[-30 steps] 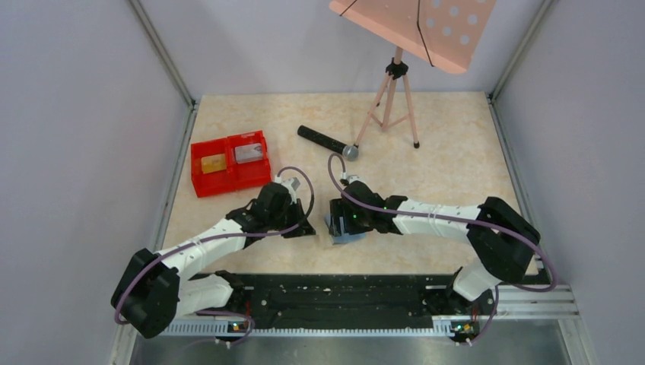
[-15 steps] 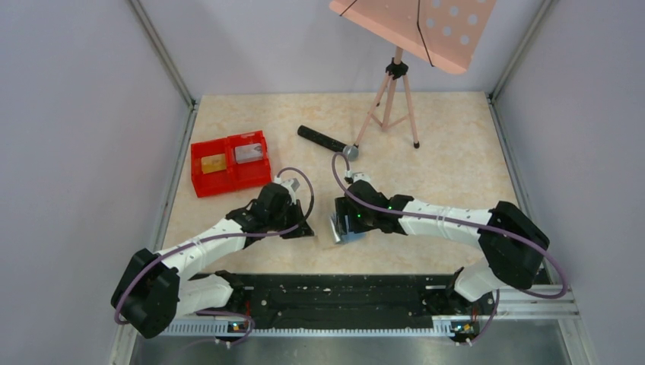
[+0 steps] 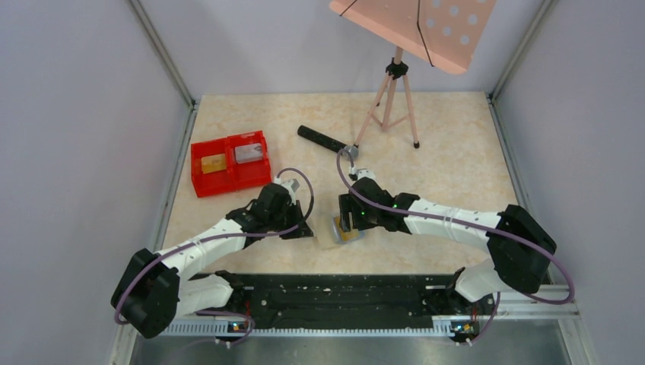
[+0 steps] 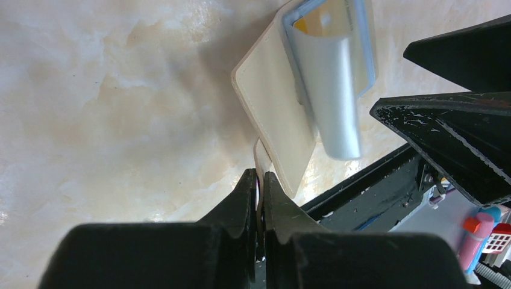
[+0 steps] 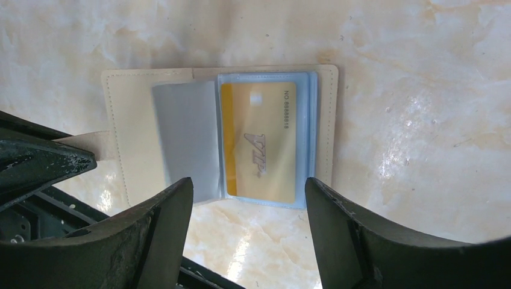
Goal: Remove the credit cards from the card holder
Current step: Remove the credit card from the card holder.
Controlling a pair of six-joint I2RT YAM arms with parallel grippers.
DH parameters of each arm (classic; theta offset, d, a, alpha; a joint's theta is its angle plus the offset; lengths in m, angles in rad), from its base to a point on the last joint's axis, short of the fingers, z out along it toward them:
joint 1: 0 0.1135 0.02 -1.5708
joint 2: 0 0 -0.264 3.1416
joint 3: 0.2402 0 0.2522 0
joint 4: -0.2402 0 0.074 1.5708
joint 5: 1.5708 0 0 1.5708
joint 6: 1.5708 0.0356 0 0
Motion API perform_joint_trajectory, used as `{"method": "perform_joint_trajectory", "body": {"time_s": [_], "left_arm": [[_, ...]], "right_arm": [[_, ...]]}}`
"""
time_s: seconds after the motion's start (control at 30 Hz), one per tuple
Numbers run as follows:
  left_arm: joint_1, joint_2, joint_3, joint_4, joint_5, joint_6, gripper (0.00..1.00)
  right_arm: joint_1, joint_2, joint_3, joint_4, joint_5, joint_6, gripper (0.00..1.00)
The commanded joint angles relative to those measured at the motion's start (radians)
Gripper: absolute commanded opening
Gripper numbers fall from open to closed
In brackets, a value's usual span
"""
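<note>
Clamping the wallet by its tab, left fingers anchor; right fingers gape empty over the gold card: pinch its edge.

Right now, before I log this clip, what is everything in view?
card holder: one, cream with light-blue sleeves, lying open on the table in front of the arms
credit cards: three; one gold in the holder's sleeve, one gold and one grey in separate tray compartments
red tray: one, two compartments, far left
microphone: one, black with silver head, lying mid-table
music stand: one, pink top on a tripod, far side
table: one, beige marble
left gripper: shut on the card holder's cream tab
right gripper: open, above the card holder
</note>
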Motion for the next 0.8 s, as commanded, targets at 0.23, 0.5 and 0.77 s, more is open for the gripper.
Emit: {"method": "perform_joint_trajectory", "body": {"time_s": [0.23, 0.5, 0.77], "left_arm": [[-0.004, -0.018, 0.021, 0.016, -0.007, 0.020, 0.00], [-0.003, -0.020, 0.057, -0.048, -0.075, 0.044, 0.15], [-0.002, -0.052, 0.148, -0.087, -0.061, 0.057, 0.34]], "right_arm": [[-0.011, 0.007, 0.042, -0.003, -0.004, -0.027, 0.70], [-0.013, 0.022, 0.068, 0.031, -0.086, -0.071, 0.66], [-0.026, 0.026, 0.037, 0.090, -0.159, -0.055, 0.52]]}}
